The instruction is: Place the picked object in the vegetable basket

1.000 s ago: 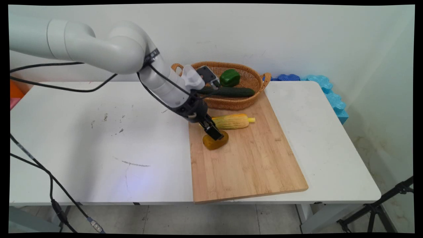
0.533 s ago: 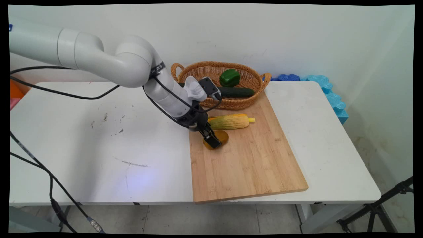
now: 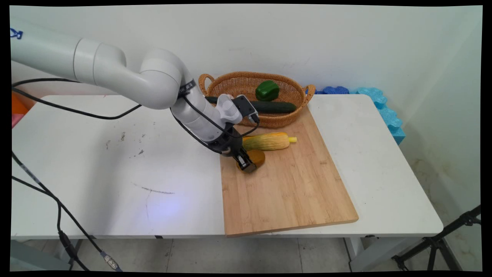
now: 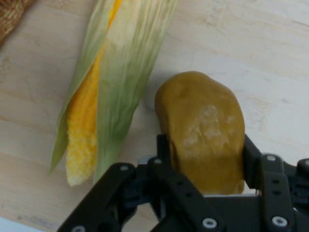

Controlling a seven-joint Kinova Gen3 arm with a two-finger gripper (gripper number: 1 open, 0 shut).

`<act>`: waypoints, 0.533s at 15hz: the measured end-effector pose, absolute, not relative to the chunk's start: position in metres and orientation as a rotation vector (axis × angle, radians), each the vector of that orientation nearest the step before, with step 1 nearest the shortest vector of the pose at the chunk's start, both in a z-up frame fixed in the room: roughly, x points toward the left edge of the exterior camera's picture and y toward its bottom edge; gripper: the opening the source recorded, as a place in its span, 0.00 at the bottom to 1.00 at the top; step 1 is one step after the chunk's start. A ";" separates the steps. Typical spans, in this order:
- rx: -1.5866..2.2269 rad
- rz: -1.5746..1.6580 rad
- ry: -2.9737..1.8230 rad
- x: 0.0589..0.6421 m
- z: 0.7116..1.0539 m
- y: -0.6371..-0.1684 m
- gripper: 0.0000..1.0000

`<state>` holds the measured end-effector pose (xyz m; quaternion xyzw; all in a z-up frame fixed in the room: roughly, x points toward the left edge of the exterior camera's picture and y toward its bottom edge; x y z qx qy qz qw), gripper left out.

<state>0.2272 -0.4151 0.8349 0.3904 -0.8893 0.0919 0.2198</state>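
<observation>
My claw (image 4: 205, 159) grips the brown potato (image 4: 205, 130) between its 2 fingers (image 4: 163, 150), on the cutting board (image 3: 292, 184) near its left edge. The corn (image 3: 267, 141) lies just beyond, the basket (image 3: 284, 117) at the board's far end.

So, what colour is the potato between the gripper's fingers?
The potato is brownish-yellow with a pale patch on top; the hand view shows it best.

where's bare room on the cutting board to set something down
The near half of the cutting board is bare, from the potato to its front edge. The far end is crowded: the corn, the potato between the gripper fingers, and the basket.
</observation>
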 end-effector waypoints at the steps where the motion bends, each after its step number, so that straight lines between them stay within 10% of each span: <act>1: 1.080 0.254 -2.461 0.227 0.834 -0.415 0.00; 8: 1.066 0.218 -2.464 0.220 0.837 -0.410 0.00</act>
